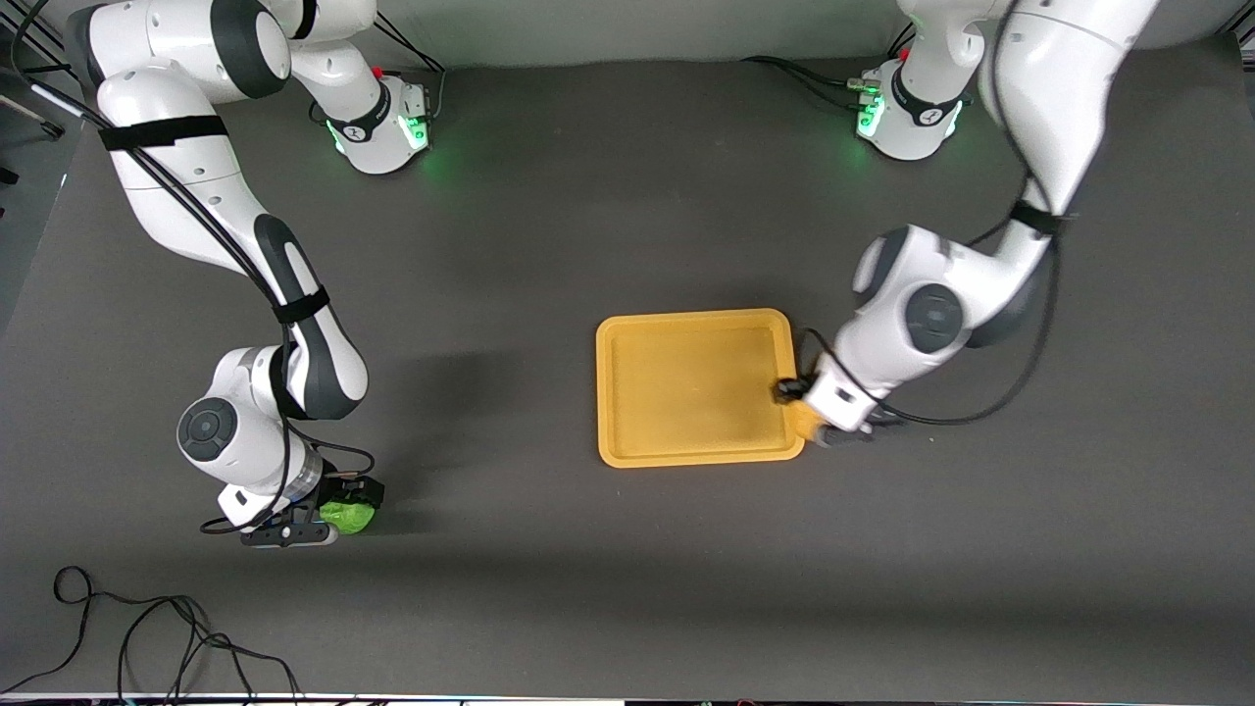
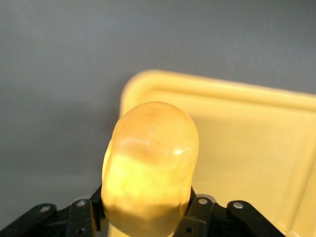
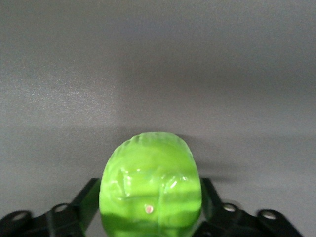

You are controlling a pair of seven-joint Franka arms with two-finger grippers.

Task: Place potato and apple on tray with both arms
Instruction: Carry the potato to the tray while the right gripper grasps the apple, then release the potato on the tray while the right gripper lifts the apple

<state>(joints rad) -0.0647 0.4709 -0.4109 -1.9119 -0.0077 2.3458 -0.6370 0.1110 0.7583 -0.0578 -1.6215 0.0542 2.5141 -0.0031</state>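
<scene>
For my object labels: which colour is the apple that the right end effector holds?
Bright green apple, clearest in the right wrist view, between the right end effector fingers.

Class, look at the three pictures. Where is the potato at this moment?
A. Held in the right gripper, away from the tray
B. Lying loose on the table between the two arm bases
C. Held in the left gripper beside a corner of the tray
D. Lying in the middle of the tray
C: the potato sits in the left gripper, jaws closed on it, beside the tray corner nearest the front camera.
</scene>
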